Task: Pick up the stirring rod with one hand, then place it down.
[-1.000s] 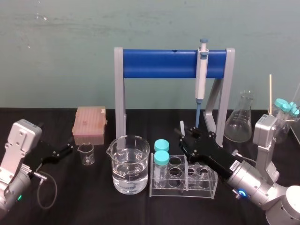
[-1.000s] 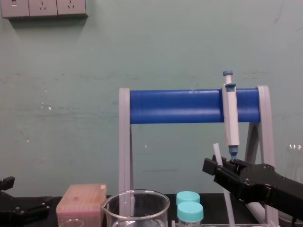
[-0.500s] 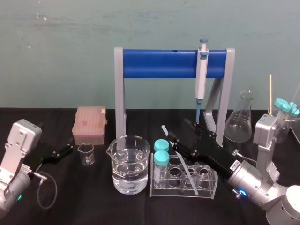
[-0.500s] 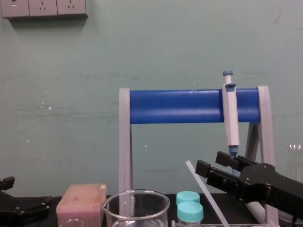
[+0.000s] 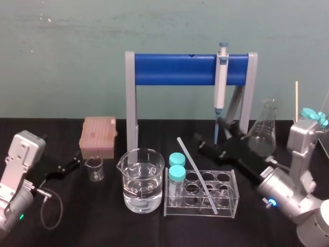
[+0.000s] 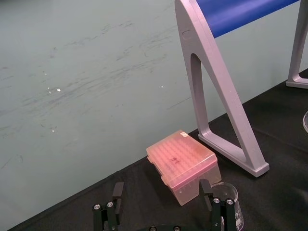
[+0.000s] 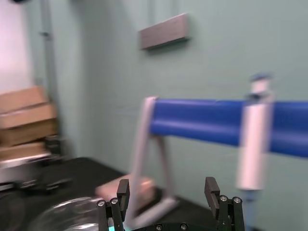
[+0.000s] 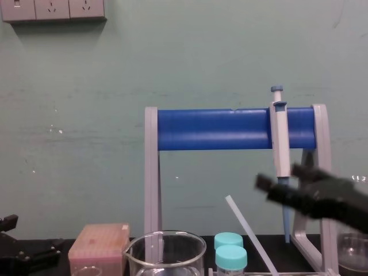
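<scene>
Since half a second ago, the right gripper has let go of the stirring rod and drawn back toward 2 o'clock. Its jaws stand apart and empty in the right wrist view. The rod now leans in the test tube rack, upper end tipped toward 11 o'clock. Placing looks done, so the retreat should stay clear of the rod's top and the hanging pipette. At 9 o'clock on the tabletop, the left gripper sits parked, jaws apart.
</scene>
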Tool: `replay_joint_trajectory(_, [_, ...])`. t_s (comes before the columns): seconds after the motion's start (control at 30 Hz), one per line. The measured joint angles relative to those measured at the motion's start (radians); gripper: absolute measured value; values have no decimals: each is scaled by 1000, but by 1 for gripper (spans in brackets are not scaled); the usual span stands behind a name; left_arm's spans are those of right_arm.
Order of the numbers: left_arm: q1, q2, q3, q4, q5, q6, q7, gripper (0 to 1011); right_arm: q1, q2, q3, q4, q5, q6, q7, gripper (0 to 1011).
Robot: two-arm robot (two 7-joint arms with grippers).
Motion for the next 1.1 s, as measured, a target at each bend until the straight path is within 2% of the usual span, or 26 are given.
replay_joint_trajectory(0.03, [0,0,0,0,0,0,0,1000,-5,-1,11,-9,-13,-1,-28,1003])
replay_joint_trajectory(0.07, [0,0,0,0,0,0,0,1000,-18,-2,30,-27,-48,-3,-95,1003])
replay_joint_trajectory(0.1, [0,0,0,0,0,0,0,1000,-24,-3,40,-37,-67,-1,-131,1003])
replay_joint_trajectory(0.13, [0,0,0,0,0,0,0,1000,-37,-5,59,-54,-103,12,-202,1003])
replay_joint_trajectory(0.17, [0,0,0,0,0,0,0,1000,-45,-7,68,-63,-121,26,-237,1003])
replay_joint_trajectory(0.27, [0,0,0,0,0,0,0,1000,-70,-12,92,-83,-170,88,-347,1003])
replay_joint_trajectory(0.3, [0,0,0,0,0,0,0,1000,-84,-17,105,-92,-194,132,-406,1003])
replay_joint_trajectory(0.43, [0,0,0,0,0,0,0,1000,-113,-32,133,-100,-226,224,-497,1003])
replay_joint_trajectory(0.63, [0,0,0,0,0,0,0,1000,-125,-44,150,-99,-236,264,-518,1003])
replay_joint_trajectory(1.1, [0,0,0,0,0,0,0,1000,-124,-42,148,-99,-236,260,-520,1003])
